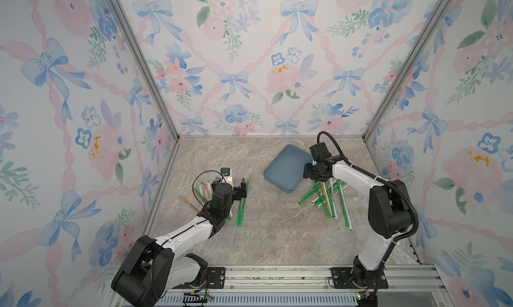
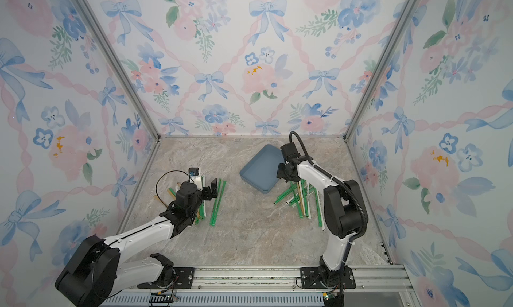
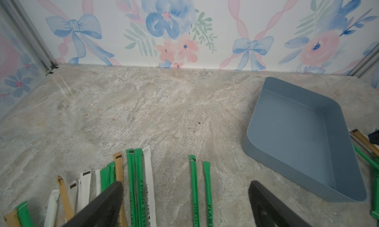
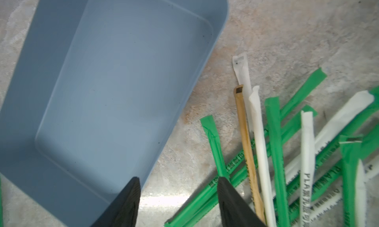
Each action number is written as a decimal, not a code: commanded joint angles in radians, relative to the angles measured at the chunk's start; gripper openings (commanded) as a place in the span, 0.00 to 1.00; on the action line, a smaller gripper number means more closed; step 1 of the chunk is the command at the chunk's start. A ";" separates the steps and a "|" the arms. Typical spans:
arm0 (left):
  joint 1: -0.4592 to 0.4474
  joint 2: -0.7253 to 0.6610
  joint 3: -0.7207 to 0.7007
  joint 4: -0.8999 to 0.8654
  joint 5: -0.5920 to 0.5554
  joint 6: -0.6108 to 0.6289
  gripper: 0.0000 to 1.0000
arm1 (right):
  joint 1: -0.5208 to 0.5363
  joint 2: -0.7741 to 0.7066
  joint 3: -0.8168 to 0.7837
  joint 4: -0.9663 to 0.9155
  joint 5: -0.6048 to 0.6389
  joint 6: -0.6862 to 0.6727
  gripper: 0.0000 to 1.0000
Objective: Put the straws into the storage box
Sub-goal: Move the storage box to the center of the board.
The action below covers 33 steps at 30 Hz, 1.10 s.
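Left fingers (image 3: 106, 203) gape over straws (image 3: 131, 185); right fingers (image 4: 127, 203), angled down, stand apart astride the storage box (image 4: 102, 92) rim.

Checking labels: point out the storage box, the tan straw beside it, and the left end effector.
storage box (image 1: 281, 166), a top view, bare floor.
tan straw (image 4: 247, 154), right wrist view, mid-shaft.
left end effector (image 3: 185, 183), left wrist view, midway between fingertips.

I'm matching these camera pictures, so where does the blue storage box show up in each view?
Top view: storage box right of centre, far side.
Top view: storage box same place.
Left wrist: storage box whole, empty.
Right wrist: storage box fills most of it.
Shared landmark: straw heap beside it.
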 commanded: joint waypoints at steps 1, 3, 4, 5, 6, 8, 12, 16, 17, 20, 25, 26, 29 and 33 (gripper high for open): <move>-0.010 0.005 0.014 -0.027 -0.023 -0.026 0.98 | 0.033 0.050 0.055 -0.034 -0.014 0.034 0.61; -0.013 0.003 0.010 -0.035 -0.036 -0.029 0.98 | 0.036 0.084 0.080 -0.047 -0.015 0.038 0.59; -0.016 0.003 0.010 -0.042 -0.043 -0.029 0.98 | 0.037 0.097 0.089 -0.052 -0.015 0.041 0.58; -0.018 0.000 0.013 -0.052 -0.056 -0.029 0.98 | 0.038 0.109 0.099 -0.057 -0.015 0.045 0.56; -0.018 -0.002 0.013 -0.064 -0.067 -0.031 0.98 | 0.038 0.120 0.106 -0.059 -0.015 0.048 0.54; -0.020 -0.008 0.014 -0.080 -0.080 -0.032 0.98 | 0.036 0.134 0.119 -0.058 -0.017 0.051 0.51; -0.022 -0.020 0.014 -0.108 -0.095 -0.039 0.98 | 0.042 0.170 0.151 -0.081 -0.009 0.047 0.47; -0.021 -0.023 0.018 -0.140 -0.106 -0.045 0.98 | 0.050 0.189 0.157 -0.080 -0.012 0.044 0.44; -0.024 -0.025 0.015 -0.144 -0.106 -0.045 0.98 | 0.054 0.195 0.160 -0.081 -0.012 0.041 0.42; -0.025 -0.024 0.008 -0.148 -0.106 -0.054 0.98 | 0.065 0.222 0.180 -0.091 -0.012 0.023 0.37; -0.025 -0.034 0.002 -0.158 -0.111 -0.060 0.98 | 0.077 0.236 0.182 -0.098 -0.017 0.001 0.22; -0.025 -0.037 0.000 -0.159 -0.112 -0.061 0.98 | 0.079 0.228 0.172 -0.090 -0.021 -0.002 0.18; -0.027 -0.040 -0.005 -0.163 -0.110 -0.063 0.98 | 0.097 0.200 0.144 -0.074 -0.014 -0.023 0.10; -0.040 -0.033 -0.006 -0.169 -0.072 -0.065 0.98 | 0.134 0.178 0.120 -0.083 -0.001 -0.084 0.01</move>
